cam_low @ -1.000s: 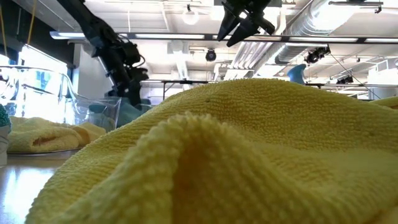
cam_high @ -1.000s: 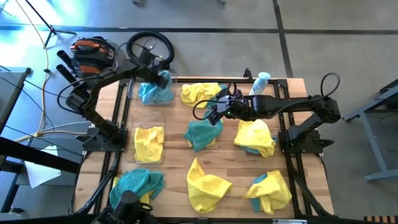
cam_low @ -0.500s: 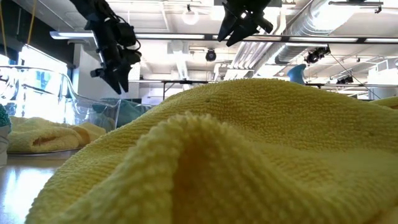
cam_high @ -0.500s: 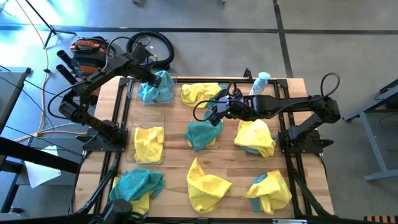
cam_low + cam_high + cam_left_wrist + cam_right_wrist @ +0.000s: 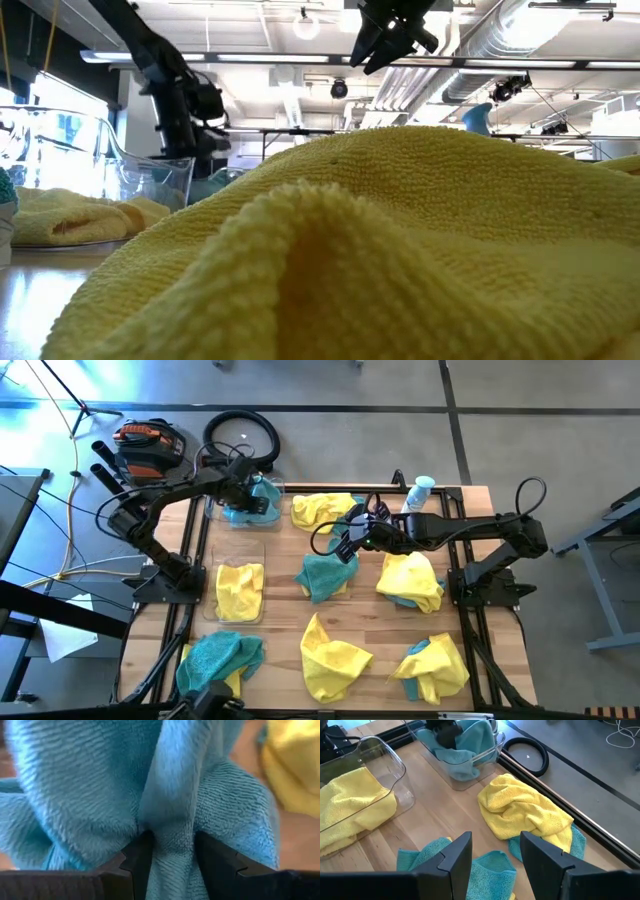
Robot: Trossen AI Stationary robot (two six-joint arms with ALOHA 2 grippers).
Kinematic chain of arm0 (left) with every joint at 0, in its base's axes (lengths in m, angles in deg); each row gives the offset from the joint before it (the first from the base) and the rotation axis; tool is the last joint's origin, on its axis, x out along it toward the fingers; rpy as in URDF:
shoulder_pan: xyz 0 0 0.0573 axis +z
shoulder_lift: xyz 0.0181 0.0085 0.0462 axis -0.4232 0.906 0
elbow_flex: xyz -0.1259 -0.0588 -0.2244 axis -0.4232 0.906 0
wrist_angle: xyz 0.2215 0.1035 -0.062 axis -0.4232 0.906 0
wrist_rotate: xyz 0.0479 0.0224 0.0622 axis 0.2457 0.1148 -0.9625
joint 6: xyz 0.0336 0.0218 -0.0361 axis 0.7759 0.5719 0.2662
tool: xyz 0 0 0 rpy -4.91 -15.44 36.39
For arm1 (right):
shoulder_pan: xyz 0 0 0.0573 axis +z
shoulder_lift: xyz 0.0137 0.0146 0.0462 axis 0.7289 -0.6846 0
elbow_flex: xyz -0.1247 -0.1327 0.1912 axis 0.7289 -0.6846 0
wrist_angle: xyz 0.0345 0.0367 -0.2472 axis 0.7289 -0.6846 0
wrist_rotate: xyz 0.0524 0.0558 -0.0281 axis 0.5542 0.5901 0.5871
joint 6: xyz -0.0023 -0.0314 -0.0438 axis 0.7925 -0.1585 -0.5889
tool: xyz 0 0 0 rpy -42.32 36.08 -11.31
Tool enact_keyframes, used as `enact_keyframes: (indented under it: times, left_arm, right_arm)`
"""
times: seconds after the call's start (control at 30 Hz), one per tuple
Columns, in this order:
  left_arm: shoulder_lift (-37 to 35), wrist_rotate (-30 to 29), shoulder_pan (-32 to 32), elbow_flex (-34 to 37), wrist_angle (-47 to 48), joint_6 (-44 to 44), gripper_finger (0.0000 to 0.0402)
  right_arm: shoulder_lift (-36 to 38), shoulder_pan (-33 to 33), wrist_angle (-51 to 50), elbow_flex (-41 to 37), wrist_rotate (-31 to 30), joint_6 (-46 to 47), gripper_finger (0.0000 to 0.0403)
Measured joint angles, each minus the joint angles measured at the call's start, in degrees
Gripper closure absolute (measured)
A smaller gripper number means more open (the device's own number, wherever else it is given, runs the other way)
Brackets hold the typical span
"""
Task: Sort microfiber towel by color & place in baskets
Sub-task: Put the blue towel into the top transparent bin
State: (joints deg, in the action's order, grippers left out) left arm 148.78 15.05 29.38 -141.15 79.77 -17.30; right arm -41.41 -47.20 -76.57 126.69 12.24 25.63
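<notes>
Two clear baskets stand at the table's left. The far basket (image 5: 211, 510) holds a teal microfiber towel (image 5: 262, 494); the near basket (image 5: 240, 553) holds a yellow towel (image 5: 240, 588). My left gripper (image 5: 244, 503) points steeply down into the far basket, open, its fingertips in the teal towel (image 5: 90, 795). My right gripper (image 5: 348, 541) hangs open, with nothing in it, high above a loose teal towel (image 5: 325, 575) at the table's middle. More yellow and teal towels lie loose on the table. My left gripper comes from above, pointing steeply down, into the teal towel in the far basket. A raised fold of the cloth (image 5: 172, 855) stands between the two open fingers (image 5: 140, 857) and touches their inner sides. The towel rests in the basket.
A yellow towel (image 5: 325, 510) lies beside the far basket. Further heaps: yellow over teal (image 5: 410, 580) at the right, yellow (image 5: 330, 655) at the near middle, yellow and teal (image 5: 435, 665) near right, teal on yellow (image 5: 220, 658) near left. A white-and-blue bottle (image 5: 420, 492) stands far right.
My left gripper came down into the teal towel in the far basket, rolling its wrist. The towel stayed in the basket.
</notes>
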Motion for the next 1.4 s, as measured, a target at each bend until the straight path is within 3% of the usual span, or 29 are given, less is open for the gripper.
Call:
enact_keyframes:
  times: [0.37,0.67,0.9,1.4]
  left_arm:
    - [5.3,0.5,-0.1,0.5,-1.3,-0.3,0.0261]
    - [-4.8,0.0,0.4,-3.1,4.5,-0.3,0.0261]
    - [-9.8,-8.9,0.9,-6.0,-0.9,0.3,0.0261]
    - [6.7,-7.7,0.7,-6.0,-1.1,-1.8,0.0261]
  right_arm:
    - [0.0,0.0,0.0,0.0,0.0,0.3,0.024]
    - [0.0,0.0,0.0,0.0,0.0,0.5,0.024]
    - [0.0,0.0,0.0,0.0,0.0,1.3,0.024]
    - [0.0,0.0,0.0,0.0,0.0,1.7,0.024]
